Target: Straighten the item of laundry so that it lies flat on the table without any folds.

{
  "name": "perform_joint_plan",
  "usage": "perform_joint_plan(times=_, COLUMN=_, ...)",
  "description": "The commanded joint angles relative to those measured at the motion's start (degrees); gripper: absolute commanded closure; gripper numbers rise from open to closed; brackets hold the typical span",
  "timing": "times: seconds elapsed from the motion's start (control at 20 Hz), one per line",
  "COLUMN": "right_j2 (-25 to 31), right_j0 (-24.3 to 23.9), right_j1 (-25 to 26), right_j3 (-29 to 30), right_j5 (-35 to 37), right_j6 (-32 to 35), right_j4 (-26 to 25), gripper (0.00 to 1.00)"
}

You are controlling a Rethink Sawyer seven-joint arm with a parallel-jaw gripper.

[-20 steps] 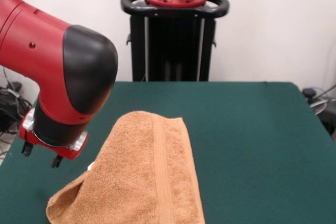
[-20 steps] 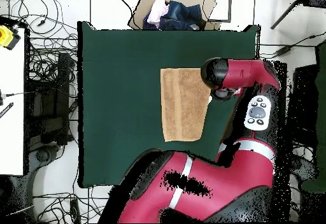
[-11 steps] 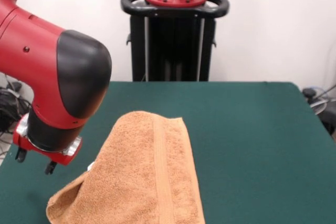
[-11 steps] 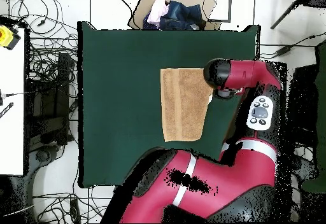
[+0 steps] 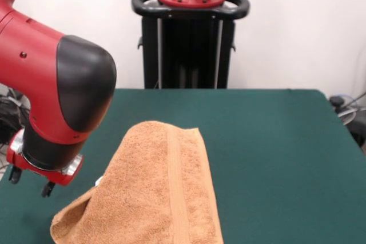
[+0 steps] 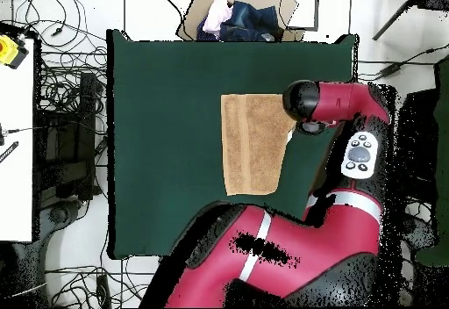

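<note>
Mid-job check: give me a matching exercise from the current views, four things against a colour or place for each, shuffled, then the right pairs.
Things:
1. towel
2. table
3. gripper
4. pedestal

Descriptions:
A. dark green, carries the cloth
B. black column with a red cap, behind the far table edge in the front view
C. orange-tan, lying on the felt with one corner raised off it
D. under the red and black arm, beside the cloth and apart from it, near the table's edge

Pairs: 1-C, 2-A, 3-D, 4-B
</note>
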Motion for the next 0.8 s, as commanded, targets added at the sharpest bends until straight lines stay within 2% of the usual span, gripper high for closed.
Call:
perform_joint_plan(times=0.05, right_j2=-1.1, right_j0=3.47, right_j1=3.23, right_j3=-0.38, right_j5=14.47, right_j6=-7.85, right_j4=-4.33, gripper=0.0)
perform_joint_plan(times=0.4, right_j2=-1.44, right_j0=4.45, right_j1=1.62, right_j3=-0.35, right_j5=24.45, right_j6=-15.81, right_j4=-6.4, gripper=0.0)
perform_joint_plan(times=0.8, right_j2=1.33, right_j0=3.87, right_j1=1.89, right_j3=-2.67, right_j5=26.54, right_j6=-14.53, right_j4=-7.06, gripper=0.0)
